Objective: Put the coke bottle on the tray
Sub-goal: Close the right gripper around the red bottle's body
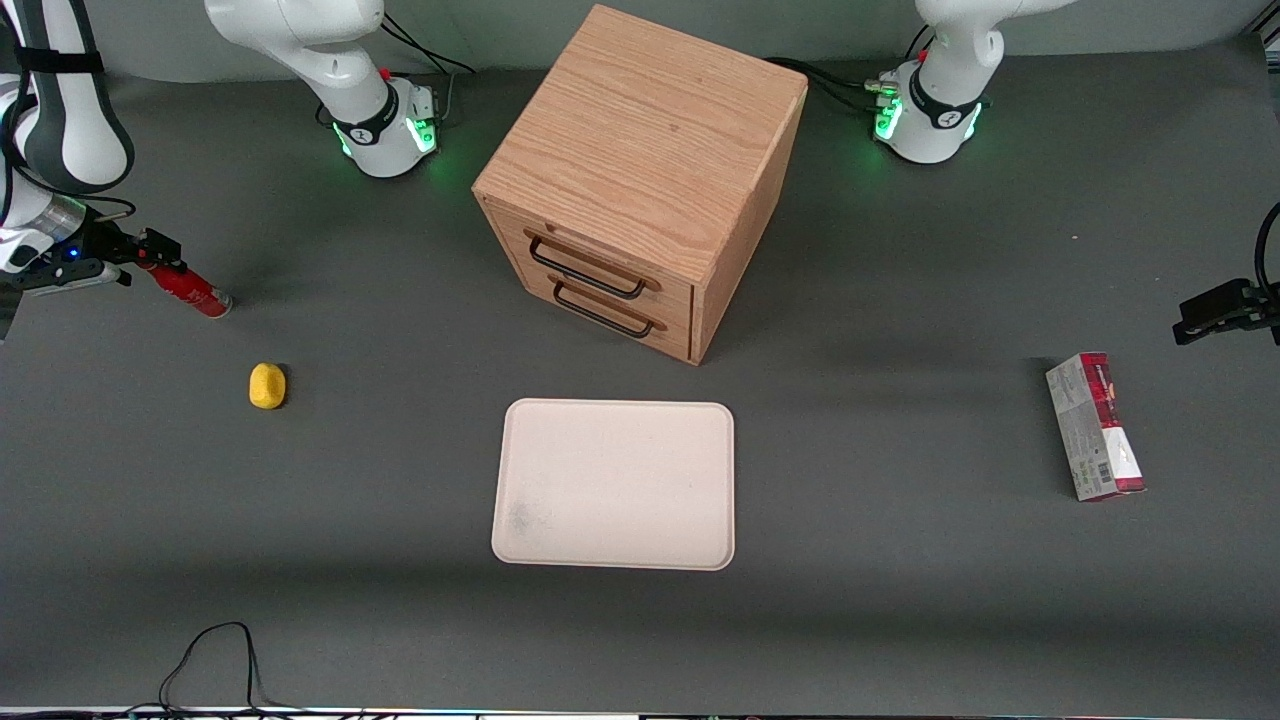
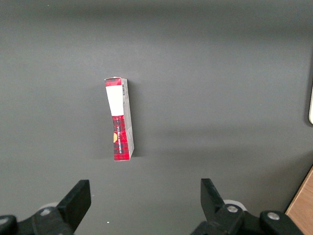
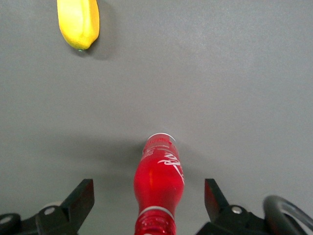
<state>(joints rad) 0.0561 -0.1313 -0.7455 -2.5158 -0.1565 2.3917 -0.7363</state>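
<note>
Coke bottle [image 1: 190, 287] in front view: left edge of frame, mid-upper, standing upright on the worktop [image 1: 900, 600] w/ its cap end at the right arm's hand [image 1: 150, 255]. Tray [image 1: 614, 484] sits centre frame, well apart, nearer the camera than the wooden drawer cabinet [image 1: 630, 180]. Yellow lemon-like obj [image 1: 267, 386] lies between bottle and tray, lower in frame.

Left wrist view: mainly the red-and-grey carton [image 2: 120, 119], irrelevant.

Right wrist view: bottle [image 3: 159, 188] runs lengthwise between the fingers [image 3: 80, 198], which are spread wide w/ clear gaps both sides, nothing gripped.

Risks, IMO:
- bottle is round and standing upright, so uneven finger contact on closing could tip it over.
- grip near the narrow neck means the body could swing or slip in transit.
- a low carry path toward the tray could clip the yellow obj [image 3: 78, 22].
- releasing it on its side could let it roll over the low rim.
</note>
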